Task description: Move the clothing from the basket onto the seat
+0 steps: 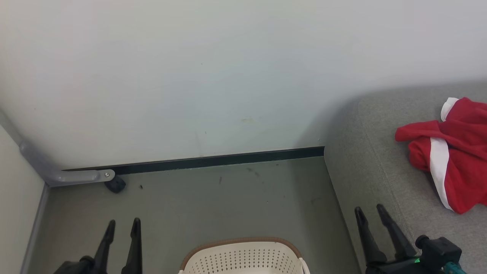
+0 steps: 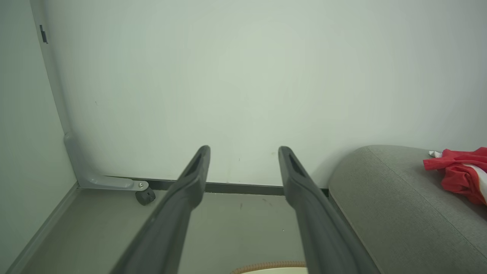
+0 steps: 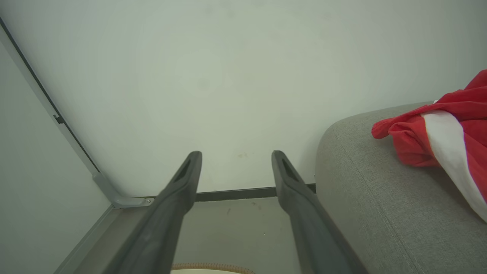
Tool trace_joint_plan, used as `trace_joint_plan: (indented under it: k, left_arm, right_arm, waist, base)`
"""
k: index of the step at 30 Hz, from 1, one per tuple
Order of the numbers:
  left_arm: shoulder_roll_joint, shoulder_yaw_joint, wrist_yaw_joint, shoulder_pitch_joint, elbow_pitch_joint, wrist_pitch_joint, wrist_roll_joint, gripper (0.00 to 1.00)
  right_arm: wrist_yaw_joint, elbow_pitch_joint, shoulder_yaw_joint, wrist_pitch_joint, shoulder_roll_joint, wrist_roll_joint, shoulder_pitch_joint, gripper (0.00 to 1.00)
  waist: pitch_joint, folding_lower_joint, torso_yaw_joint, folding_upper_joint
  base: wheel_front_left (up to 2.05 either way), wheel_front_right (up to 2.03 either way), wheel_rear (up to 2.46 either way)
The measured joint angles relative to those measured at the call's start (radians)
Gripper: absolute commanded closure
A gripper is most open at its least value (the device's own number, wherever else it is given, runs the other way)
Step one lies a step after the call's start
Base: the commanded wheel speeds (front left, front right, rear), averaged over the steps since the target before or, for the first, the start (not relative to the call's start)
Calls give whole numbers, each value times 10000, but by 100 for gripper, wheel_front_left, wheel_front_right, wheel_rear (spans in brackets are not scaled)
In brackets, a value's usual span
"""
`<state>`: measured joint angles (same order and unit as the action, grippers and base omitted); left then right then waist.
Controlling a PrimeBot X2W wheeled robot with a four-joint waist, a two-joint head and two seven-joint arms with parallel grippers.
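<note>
Both pairs of fingers point(image 2: 190, 182) sit apart and empty, left gripper point(image 1: 124, 221) and right gripper point(image 1: 368, 208) either side of the basket point(image 1: 243, 257). The clothing point(image 1: 456, 152) is heaped on the seat point(image 1: 365, 167) already. Only risk I see: the right gripper swinging across, snagging fabric and dragging it off.

The left gripper point(image 1: 124, 220) sits near left, fingers spread apart; the right gripper point(image 1: 368, 207) sits near right, fingers spread apart too.
</note>
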<state>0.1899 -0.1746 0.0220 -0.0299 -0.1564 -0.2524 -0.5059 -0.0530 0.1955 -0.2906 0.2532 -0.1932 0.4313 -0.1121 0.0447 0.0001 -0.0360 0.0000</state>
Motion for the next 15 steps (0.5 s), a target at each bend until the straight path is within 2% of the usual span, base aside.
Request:
trace_joint_plan:
  k: [8, 15]
  left_arm:
    - [-232, -21, -46, 297, -543, 130, -104, 100]
    - [-324, 161, -136, 293, -585, 403, -928, 100]
  right_arm:
    - [0, 514, -4, -146, 201, 180, 407, 100]
    - [-2, 552, 324, -416, 286, 999, 405, 100]
  waist:
    - [-3, 0, 4, 0]
    - [-42, -1, 36, 0]
  base:
    - [0, 0, 0]
    - [0, 0, 0]
